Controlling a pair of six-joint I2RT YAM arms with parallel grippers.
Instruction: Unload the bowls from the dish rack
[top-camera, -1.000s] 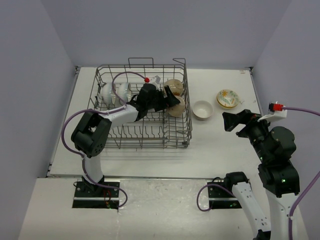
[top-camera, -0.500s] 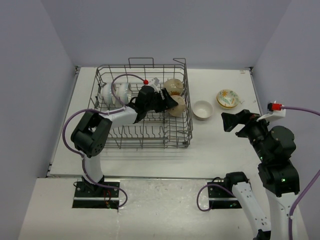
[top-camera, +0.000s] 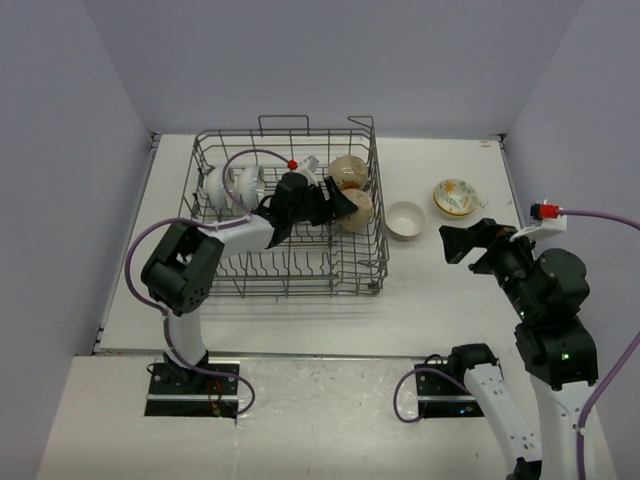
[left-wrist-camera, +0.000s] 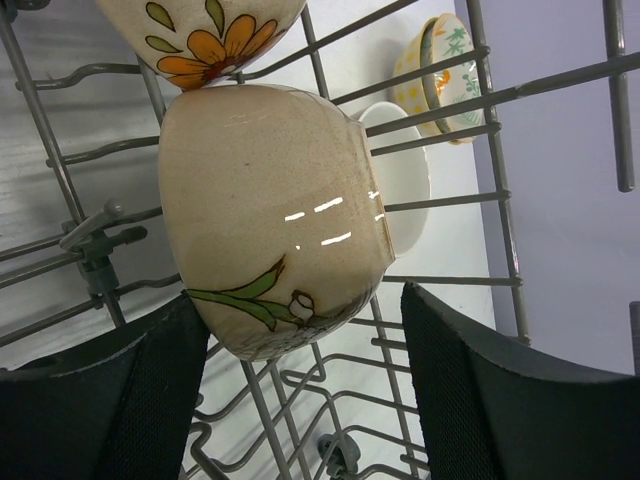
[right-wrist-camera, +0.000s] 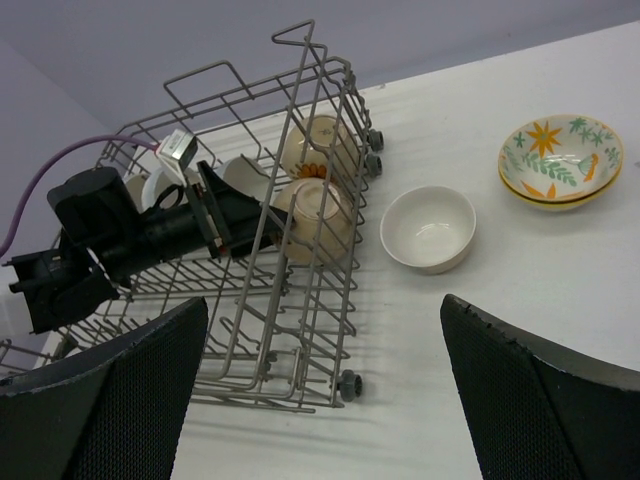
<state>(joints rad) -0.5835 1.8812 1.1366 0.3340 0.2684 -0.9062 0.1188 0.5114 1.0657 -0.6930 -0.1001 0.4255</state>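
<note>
Top view: the dish rack (top-camera: 300, 290) stands on the left half of the tabletop (top-camera: 440, 300), closer to the far edge. The left arm reaches into it from the near side. The left pincer (top-camera: 345, 205) is at the right wall of the rack, and a tan bowl (top-camera: 360, 208) stands on its edge directly at the fingertips. A second tan bowl (top-camera: 346, 170) stands behind it, toward the far edge. Two white bowls (top-camera: 232, 185) stand at the left wall of the rack. Outside the rack, a cream bowl (top-camera: 405, 220) sits just beside its right wall. A yellow-floral bowl (top-camera: 455, 196) sits nearer to the right edge. The right pincer (top-camera: 455, 243) hangs above the tabletop, on the near side of these two bowls.

Left wrist view: the two fingers (left-wrist-camera: 100, 400) are spread wide, and the lower part of the tan bowl lies between them. The left finger looks to touch the bowl. At the right finger a small gap is visible. The bowl leans on the rack wires.

Right wrist view: the fingers (right-wrist-camera: 540, 400) of the right pincer are far apart and hold nothing. Below them are the cream bowl, the yellow-floral bowl and the right end of the rack.
</note>
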